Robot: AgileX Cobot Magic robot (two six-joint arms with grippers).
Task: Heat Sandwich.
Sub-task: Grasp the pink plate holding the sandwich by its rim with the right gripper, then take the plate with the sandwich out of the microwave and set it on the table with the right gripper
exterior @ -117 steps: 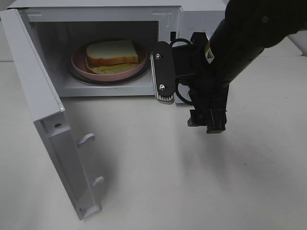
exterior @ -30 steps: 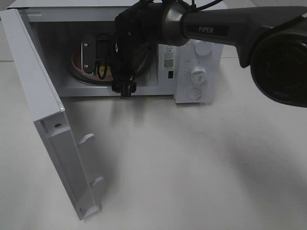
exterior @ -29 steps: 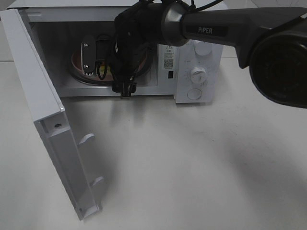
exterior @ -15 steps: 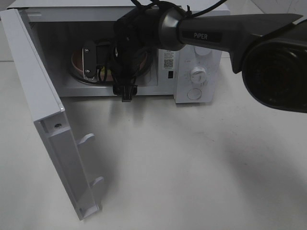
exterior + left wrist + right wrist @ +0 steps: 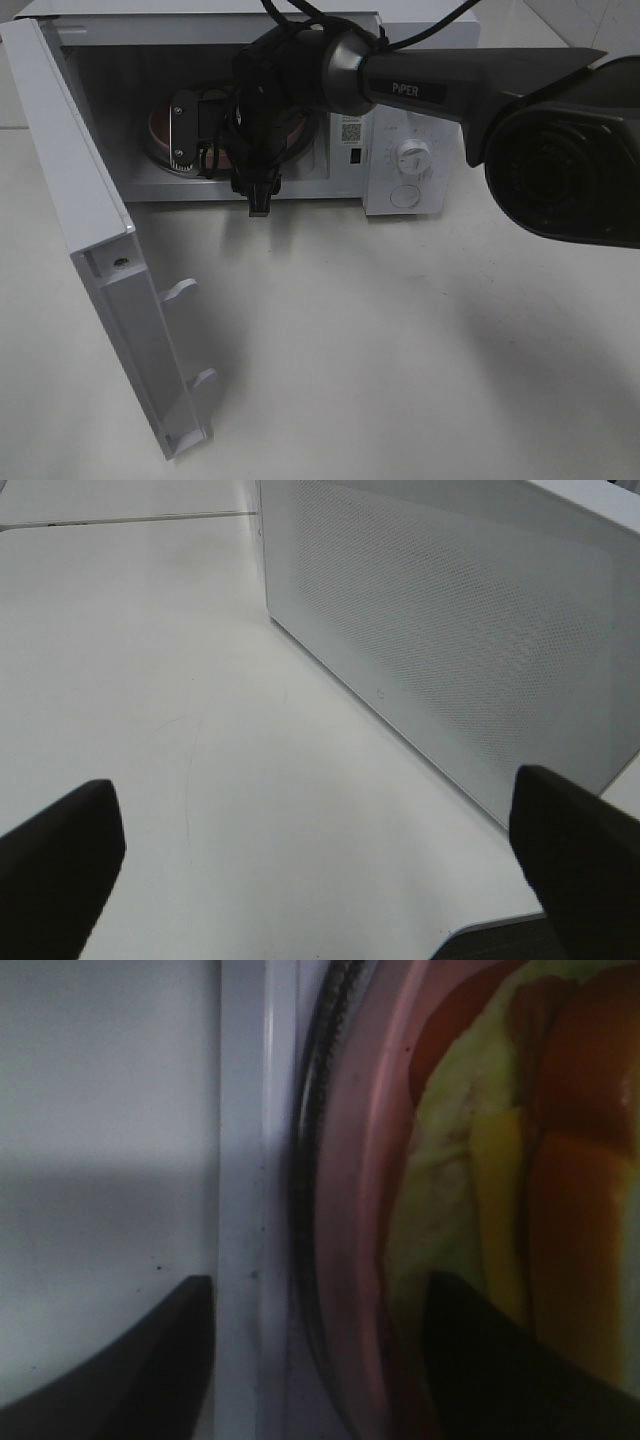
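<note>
The sandwich lies on the pink plate inside the open microwave; its yellow-green filling and tan crust fill the right wrist view. In the exterior view my right arm hides the sandwich, and only a bit of the plate's rim shows. My right gripper reaches into the oven cavity. Its fingers stand on either side of the plate's rim, open, with a gap left at the outer finger. My left gripper is wide open over bare table beside the microwave's perforated outer wall.
The microwave door hangs open toward the front left, with two latch hooks sticking out. The control panel with dials is to the right of the cavity. My right arm spans the upper right of the scene.
My right gripper has stayed inside the oven at the plate while its jaws have narrowed. The arm has shifted slightly to the left. The left gripper has not moved.
</note>
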